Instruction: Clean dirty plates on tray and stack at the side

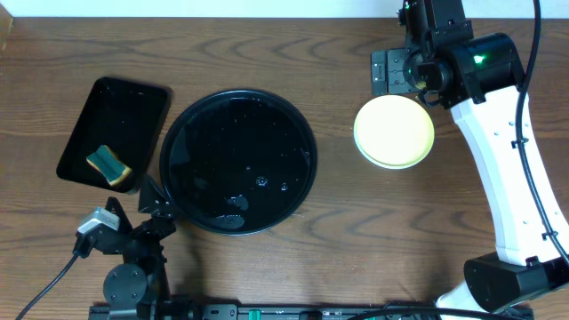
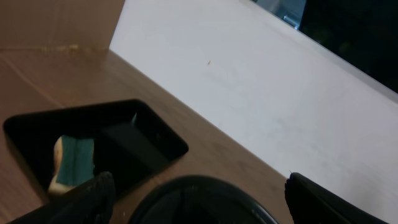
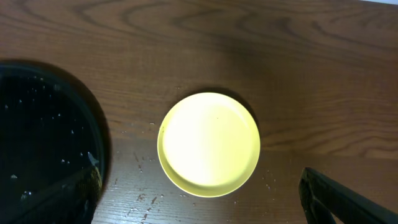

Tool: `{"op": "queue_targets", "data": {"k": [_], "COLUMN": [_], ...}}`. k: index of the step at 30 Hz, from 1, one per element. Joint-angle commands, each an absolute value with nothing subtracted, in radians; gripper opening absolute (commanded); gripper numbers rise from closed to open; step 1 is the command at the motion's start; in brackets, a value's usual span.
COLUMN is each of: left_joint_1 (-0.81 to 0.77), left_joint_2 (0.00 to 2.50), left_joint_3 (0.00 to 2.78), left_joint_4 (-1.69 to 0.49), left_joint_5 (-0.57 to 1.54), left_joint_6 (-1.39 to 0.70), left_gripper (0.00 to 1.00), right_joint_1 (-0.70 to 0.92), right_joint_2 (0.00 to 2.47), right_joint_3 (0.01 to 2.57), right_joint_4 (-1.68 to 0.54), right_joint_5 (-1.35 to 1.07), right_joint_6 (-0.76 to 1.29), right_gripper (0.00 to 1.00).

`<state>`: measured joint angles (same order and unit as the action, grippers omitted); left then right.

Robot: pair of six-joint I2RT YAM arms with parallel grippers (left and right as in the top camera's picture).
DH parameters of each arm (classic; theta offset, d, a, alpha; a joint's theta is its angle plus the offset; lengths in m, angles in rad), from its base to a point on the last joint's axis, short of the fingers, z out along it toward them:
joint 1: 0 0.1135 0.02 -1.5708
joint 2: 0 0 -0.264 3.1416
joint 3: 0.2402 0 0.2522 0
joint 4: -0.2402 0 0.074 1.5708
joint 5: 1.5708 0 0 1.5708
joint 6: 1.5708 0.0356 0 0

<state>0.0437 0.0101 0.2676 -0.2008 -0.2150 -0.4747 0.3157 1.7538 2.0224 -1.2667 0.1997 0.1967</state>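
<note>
The round black tray (image 1: 238, 162) sits mid-table, wet with droplets, and no plate lies on it. A pale yellow plate (image 1: 394, 132) rests on the wood to the tray's right, its face clean (image 3: 208, 143). I cannot tell whether anything lies under it. My right gripper (image 3: 196, 186) hovers open above the plate's far side (image 1: 411, 73), with nothing between its fingers. My left gripper (image 1: 158, 209) is open and empty at the tray's near-left rim; its fingertips (image 2: 102, 186) frame the tray's rim (image 2: 199, 183).
A rectangular black tray (image 1: 114, 133) left of the round one holds a yellow-and-green sponge (image 1: 108, 165), also seen from the left wrist as the sponge (image 2: 71, 162). Water drops (image 3: 140, 168) speckle the wood between tray and plate. A pale wall (image 2: 261, 87) borders the table's far edge.
</note>
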Motion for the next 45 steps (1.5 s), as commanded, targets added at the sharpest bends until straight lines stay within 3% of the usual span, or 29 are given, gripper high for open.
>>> {"op": "queue_targets", "data": {"k": [1,16,25,32,38,45], "left_joint_1": [0.041,0.023,-0.034,-0.063,-0.064,-0.064], "left_joint_2": [0.002,0.001,0.001,0.001,0.001,0.002], "left_joint_3": [0.220,0.002,0.004,0.004,0.004,0.004], "left_joint_4": [-0.146,0.207,0.208,0.140,-0.060,-0.066], "left_joint_5": [-0.241,-0.275,-0.282,0.002,0.109,0.102], "left_joint_6": [-0.446,-0.446,-0.258,0.064,0.070,0.067], "left_gripper": [0.87,0.87,0.87,0.88,0.88,0.88], "right_joint_1": [0.322,0.322,0.322,0.322,0.322,0.322], "right_joint_2": [1.745,1.745,1.745,1.745,1.745,1.745], "right_joint_3": [2.034,2.034,2.034,2.034,2.034,2.034], "right_joint_4": [-1.268,-1.268,-1.268,-1.268,-1.268,-1.268], "right_joint_5": [0.212,0.212,0.212,0.212,0.212,0.212], "right_joint_6": [0.186,0.186,0.185,0.186,0.185,0.186], "right_gripper": [0.99,0.99,0.99,0.99,0.99,0.99]}}
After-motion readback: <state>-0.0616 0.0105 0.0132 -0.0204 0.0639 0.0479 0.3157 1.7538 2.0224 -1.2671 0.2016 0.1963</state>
